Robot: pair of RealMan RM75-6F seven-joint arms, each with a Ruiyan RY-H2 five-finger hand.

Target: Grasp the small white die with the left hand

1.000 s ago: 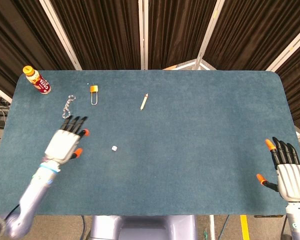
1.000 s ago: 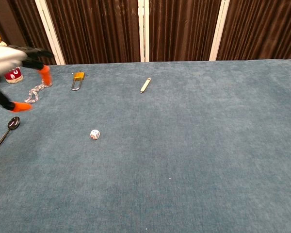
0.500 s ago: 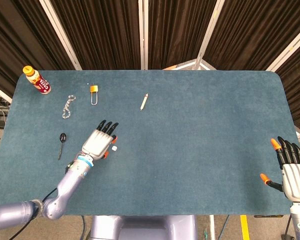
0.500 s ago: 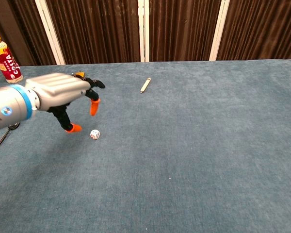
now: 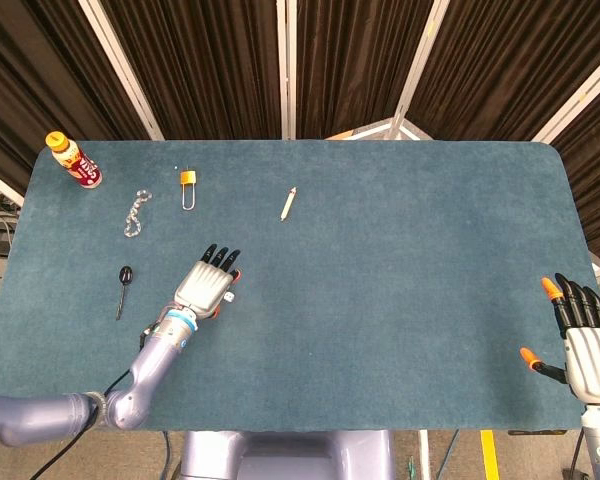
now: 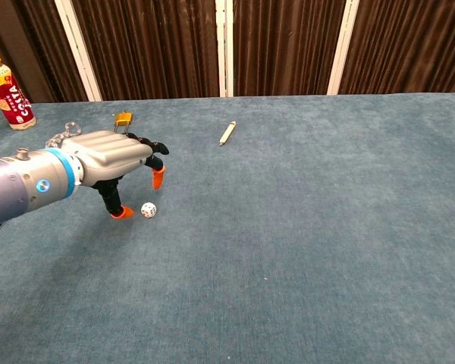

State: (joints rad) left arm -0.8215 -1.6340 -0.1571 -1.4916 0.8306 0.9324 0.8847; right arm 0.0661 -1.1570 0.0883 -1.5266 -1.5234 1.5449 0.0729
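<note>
With my left hand spread empty over the die at frame left, I should lower and pinch gently.

Bright and even all over the blue worktop in both views, with soft light from above and no glare. Only faint, fuzzy shadows, such as the dim patch under the left hand in the chest view, and very dark folds in the curtains behind. Sharp and clear in the head view right out to the edges, a little soft on the near arm at the left edge of the chest view, with the small white die still easy to make out.
</note>
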